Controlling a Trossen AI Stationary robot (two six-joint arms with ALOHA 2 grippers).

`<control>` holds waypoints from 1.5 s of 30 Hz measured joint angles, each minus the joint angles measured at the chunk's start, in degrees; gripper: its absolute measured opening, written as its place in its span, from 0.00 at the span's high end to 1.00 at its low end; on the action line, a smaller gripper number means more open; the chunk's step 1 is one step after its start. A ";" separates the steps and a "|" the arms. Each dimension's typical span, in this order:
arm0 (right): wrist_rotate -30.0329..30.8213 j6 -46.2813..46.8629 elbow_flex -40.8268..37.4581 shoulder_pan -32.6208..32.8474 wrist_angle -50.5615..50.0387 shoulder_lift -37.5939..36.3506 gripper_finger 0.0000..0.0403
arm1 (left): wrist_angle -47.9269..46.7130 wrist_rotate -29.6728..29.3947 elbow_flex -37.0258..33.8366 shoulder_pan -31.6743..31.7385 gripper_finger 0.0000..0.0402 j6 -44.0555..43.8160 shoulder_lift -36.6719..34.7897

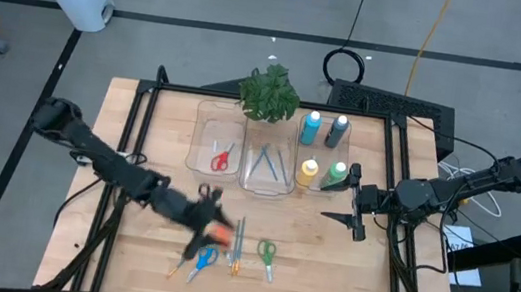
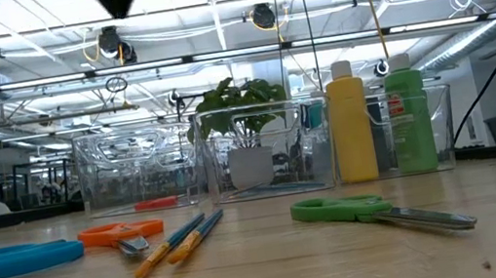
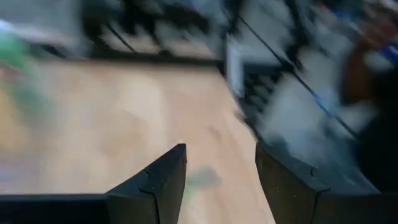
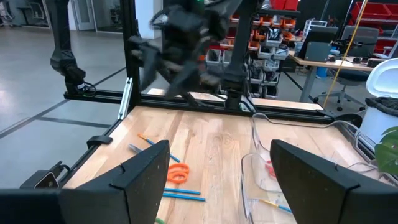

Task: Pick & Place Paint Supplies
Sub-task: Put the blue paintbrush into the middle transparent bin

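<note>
The left gripper [image 1: 202, 221] is above the front of the table, blurred, right by the orange scissors [image 1: 220, 233]. In the left wrist view its two dark fingers [image 3: 163, 180] stand apart with nothing between them. The right gripper [image 1: 352, 200] hangs at the right side of the table, near the green bottle [image 1: 336, 174]. Its fingers [image 4: 144, 168] are wide apart and hold nothing.

On the bare wood near the left gripper lie the blue scissors [image 1: 202, 261], some thin brushes [image 1: 237, 244] and the green scissors [image 1: 267, 256].

Three clear bins sit in a row at the back. The left bin [image 1: 215, 145] has red scissors [image 1: 221, 159] in it. The middle bin [image 1: 269, 163] has blue brushes [image 1: 268, 164] in it. The right bin [image 1: 324, 154] holds four paint bottles: light blue [image 1: 312, 126], dark [image 1: 337, 131], yellow [image 1: 308, 174] and the green one.

A leafy plant [image 1: 269, 94] stands behind the bins.
</note>
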 joint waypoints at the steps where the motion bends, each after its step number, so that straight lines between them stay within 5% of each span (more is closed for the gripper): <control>1: 0.00 -0.01 0.00 0.00 0.00 0.00 0.33 | -2.32 1.31 0.00 -1.73 0.50 -1.13 0.06; 8: 0.00 -0.01 0.00 0.01 0.08 0.00 0.33 | -22.02 5.66 -0.04 -10.75 0.50 -32.22 1.12; 13: 0.02 -0.01 0.00 0.00 0.21 0.02 0.33 | -25.45 7.89 -0.04 -16.28 0.50 -49.10 1.17; 20: 0.02 -0.01 0.00 0.00 0.09 0.02 0.33 | -19.95 5.99 -0.04 -19.78 0.50 -50.47 7.54; 26: 0.02 0.01 0.00 0.00 0.10 0.02 0.33 | -13.49 11.58 -0.04 -19.24 0.50 -47.81 14.88; 34: 0.02 0.43 0.00 0.00 0.13 0.02 0.33 | -19.79 18.69 -0.01 -17.90 0.50 -50.98 19.31; 45: 0.02 0.43 0.00 0.00 0.12 0.02 0.33 | -26.58 21.69 0.20 -13.32 0.50 -43.57 19.15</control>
